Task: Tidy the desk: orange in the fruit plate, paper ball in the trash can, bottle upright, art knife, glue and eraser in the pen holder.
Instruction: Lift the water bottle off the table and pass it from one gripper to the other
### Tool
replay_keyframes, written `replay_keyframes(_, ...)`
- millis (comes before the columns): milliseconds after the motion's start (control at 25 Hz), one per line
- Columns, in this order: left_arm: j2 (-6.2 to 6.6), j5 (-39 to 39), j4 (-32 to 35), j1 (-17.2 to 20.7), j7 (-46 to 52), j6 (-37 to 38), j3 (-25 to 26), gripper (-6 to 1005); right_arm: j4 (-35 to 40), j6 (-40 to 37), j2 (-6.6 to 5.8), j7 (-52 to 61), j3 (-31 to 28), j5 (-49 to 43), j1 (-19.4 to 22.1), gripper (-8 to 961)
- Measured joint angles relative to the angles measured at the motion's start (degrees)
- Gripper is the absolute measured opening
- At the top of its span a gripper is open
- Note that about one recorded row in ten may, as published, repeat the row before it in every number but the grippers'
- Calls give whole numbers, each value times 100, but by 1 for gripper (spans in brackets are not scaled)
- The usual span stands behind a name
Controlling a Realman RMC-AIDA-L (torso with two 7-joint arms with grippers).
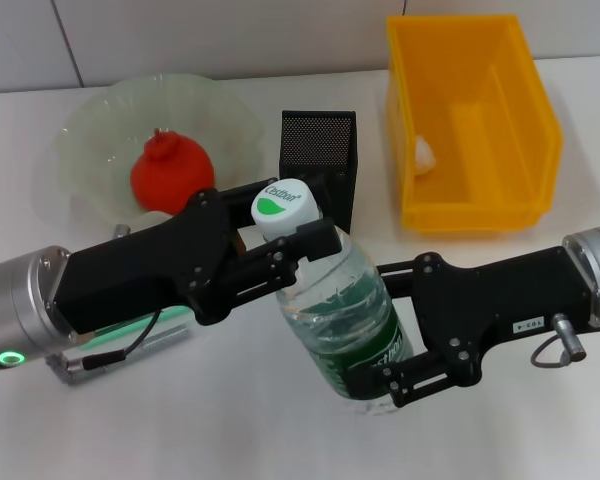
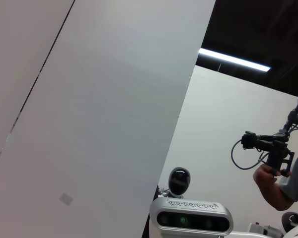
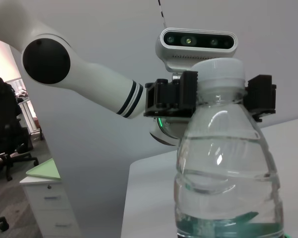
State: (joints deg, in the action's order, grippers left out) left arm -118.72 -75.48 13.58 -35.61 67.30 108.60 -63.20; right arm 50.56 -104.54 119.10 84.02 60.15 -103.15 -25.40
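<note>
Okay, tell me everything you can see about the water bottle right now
The bottle is clear ribbed plastic holding water, with a white screw cap bearing a green mark and a green label with white lettering low on its body. It is held tilted above the table, ahead of the pen holder. The left gripper has its jaws at the neck just under the cap; the right gripper clamps the lower body at the label.

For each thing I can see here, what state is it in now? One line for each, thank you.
bottle: off its side, cap on, held by both grippers.
left gripper: shut on the bottle at the neck.
right gripper: shut on the bottle around the label.
orange: inside the fruit plate.
trash can: upright, a white lump inside.
pen holder: upright; contents hidden.
</note>
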Motion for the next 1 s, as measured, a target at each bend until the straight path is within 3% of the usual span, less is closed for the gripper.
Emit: replay_keyframes(1000, 30, 5, 200, 134, 118, 83, 32, 446, 197, -35, -1, 67, -32, -75, 149, 781)
